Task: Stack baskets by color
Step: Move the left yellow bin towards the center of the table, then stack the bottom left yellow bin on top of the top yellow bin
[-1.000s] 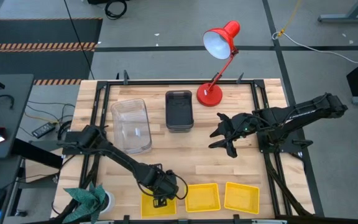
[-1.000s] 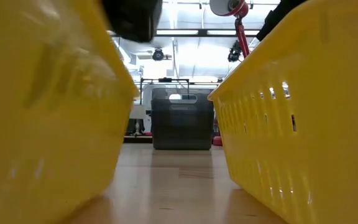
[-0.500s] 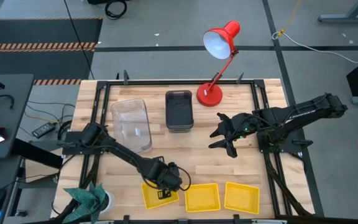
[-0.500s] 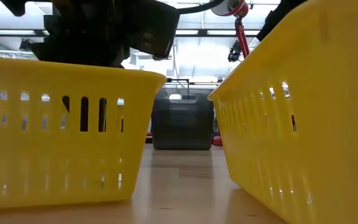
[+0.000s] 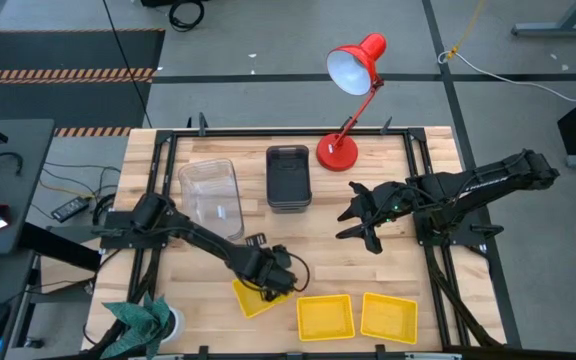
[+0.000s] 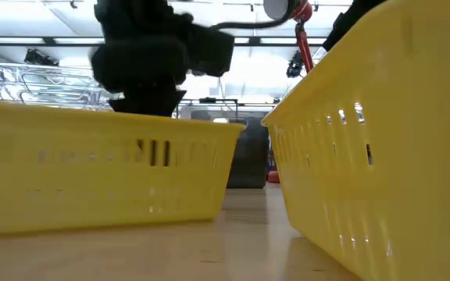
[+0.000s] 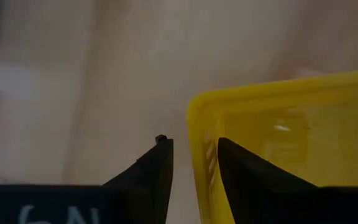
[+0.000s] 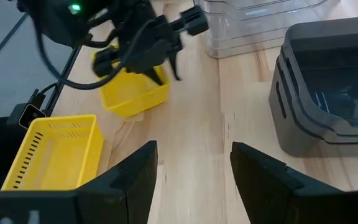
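My left tool point(image 5: 268, 283) pinches the wall of a yellow basket point(image 5: 253, 297) at lower centre; it seems tilted, so it could slip. My right tool point(image 5: 353, 222) waits half open.

Bright, even ceiling light fills the scene; the left wrist view is blurred, and the low view shows glare.

The left tool point(image 5: 269, 281) grips the tilted leftmost basket point(image 5: 253, 297), left of two others.
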Robot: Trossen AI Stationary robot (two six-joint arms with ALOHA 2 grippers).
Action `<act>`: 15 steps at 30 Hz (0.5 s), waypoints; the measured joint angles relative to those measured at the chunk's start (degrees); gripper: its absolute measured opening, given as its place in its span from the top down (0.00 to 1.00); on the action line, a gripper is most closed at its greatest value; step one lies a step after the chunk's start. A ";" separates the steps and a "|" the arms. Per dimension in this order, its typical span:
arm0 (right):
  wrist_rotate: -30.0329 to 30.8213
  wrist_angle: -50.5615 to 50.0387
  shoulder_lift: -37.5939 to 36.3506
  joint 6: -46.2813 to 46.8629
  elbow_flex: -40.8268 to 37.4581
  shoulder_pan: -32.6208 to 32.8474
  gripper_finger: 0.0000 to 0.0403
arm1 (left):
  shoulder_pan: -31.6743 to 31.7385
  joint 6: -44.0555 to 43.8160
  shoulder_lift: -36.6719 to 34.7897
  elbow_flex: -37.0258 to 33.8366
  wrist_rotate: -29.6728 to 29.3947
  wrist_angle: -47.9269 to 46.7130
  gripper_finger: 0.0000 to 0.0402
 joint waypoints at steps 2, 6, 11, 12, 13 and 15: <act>-0.03 0.00 0.00 -0.26 0.00 0.00 0.48 | 0.69 0.19 0.00 0.00 -2.45 -1.71 0.67; -0.03 0.00 0.00 -0.41 0.00 0.00 0.48 | 1.71 2.27 -0.01 0.00 -6.57 -2.47 0.67; -0.07 -0.12 0.00 -0.41 0.00 -0.01 0.48 | 2.27 4.25 -1.23 0.02 -4.14 -1.44 0.67; -0.07 -0.24 0.00 -0.41 0.00 -0.02 0.48 | 2.27 4.26 -1.66 0.02 -3.94 -1.50 0.67; -0.07 -0.35 0.00 -0.41 0.00 -0.02 0.48 | 2.26 4.22 -2.24 0.02 -3.95 -1.54 0.67; -0.09 -0.39 0.00 -0.41 0.01 -0.01 0.48 | 2.14 4.17 -3.55 0.02 -3.96 -1.53 0.67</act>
